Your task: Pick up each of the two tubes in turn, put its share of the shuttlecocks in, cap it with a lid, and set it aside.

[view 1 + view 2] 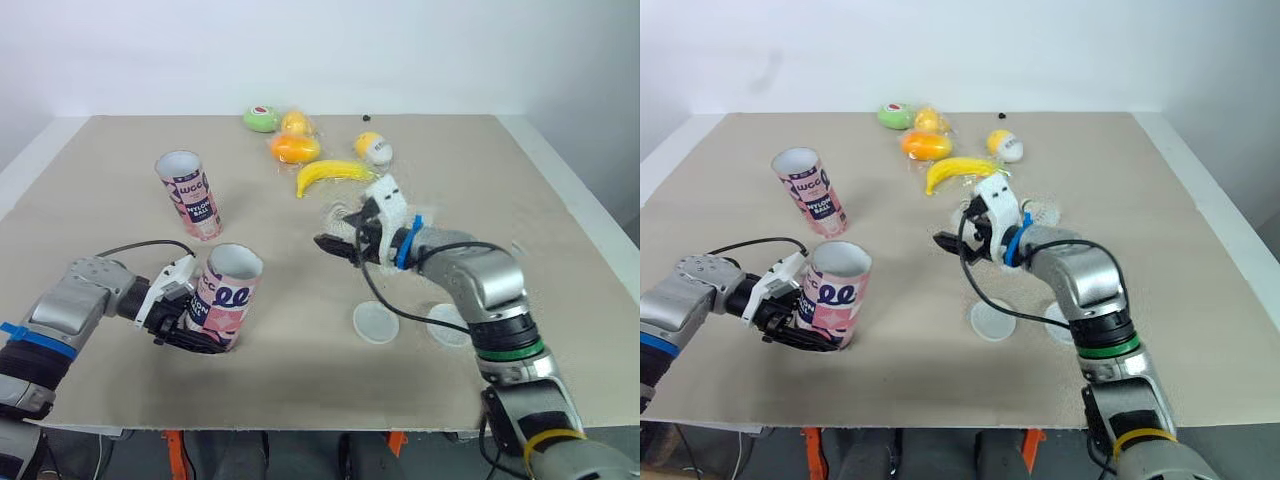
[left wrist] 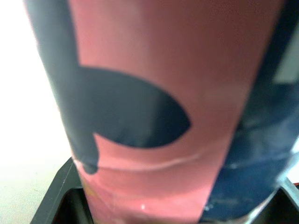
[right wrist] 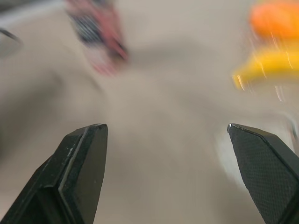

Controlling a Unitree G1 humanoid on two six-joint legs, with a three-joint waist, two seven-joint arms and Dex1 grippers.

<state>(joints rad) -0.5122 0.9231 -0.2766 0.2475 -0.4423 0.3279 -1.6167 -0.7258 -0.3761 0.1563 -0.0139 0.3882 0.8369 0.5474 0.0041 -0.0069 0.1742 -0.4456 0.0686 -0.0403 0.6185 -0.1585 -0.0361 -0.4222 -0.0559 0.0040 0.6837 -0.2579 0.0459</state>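
A pink and navy tube (image 1: 228, 294) stands tilted near the table's front left, its mouth open. My left gripper (image 1: 200, 332) is shut on its lower part, and in the left wrist view the tube's wall (image 2: 163, 116) sits between the black fingers. A second, similar tube (image 1: 190, 194) stands upright farther back on the left. My right gripper (image 1: 336, 246) hovers mid-table, open with nothing between its fingers (image 3: 84, 163). White shuttlecocks (image 1: 1043, 212) lie just behind it, partly hidden by the hand. Two round translucent lids (image 1: 375, 322) (image 1: 448, 325) lie flat below the right forearm.
Toy fruit lies at the back: a banana (image 1: 333, 173), an orange piece (image 1: 293, 148), a green one (image 1: 261, 118), a yellow one (image 1: 296, 122) and a yellow-white ball (image 1: 373, 148). The tan table (image 1: 120, 390) ends close in front of both arms.
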